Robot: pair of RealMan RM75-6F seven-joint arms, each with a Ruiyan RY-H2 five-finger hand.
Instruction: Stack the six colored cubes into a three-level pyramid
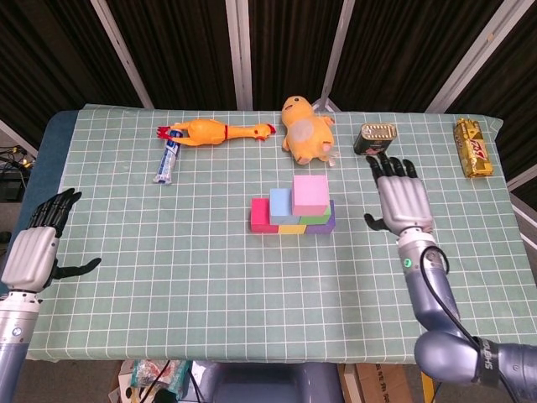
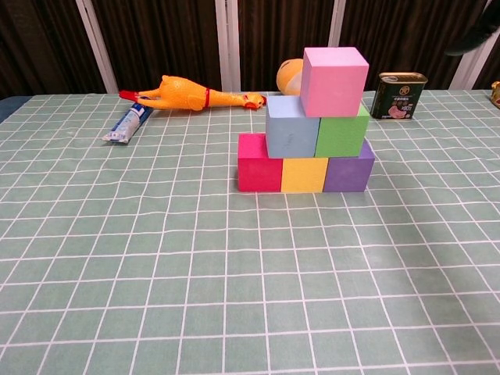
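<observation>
The cubes stand as a pyramid in mid-table. A red cube (image 2: 260, 162), a yellow cube (image 2: 304, 174) and a purple cube (image 2: 348, 167) form the base. A light blue cube (image 2: 291, 126) and a green cube (image 2: 342, 131) sit on them. A pink cube (image 2: 334, 70) (image 1: 310, 192) tops the stack, set toward the green side. My right hand (image 1: 402, 198) is open, fingers spread, to the right of the stack and apart from it. My left hand (image 1: 36, 243) hangs open at the table's left edge.
Along the back lie a rubber chicken (image 1: 216, 131), a blue-white tube (image 1: 168, 159), a yellow plush toy (image 1: 305, 129), a tin can (image 1: 377, 138) and a gold snack pack (image 1: 472, 148). The green grid cloth (image 1: 185, 277) covers the table.
</observation>
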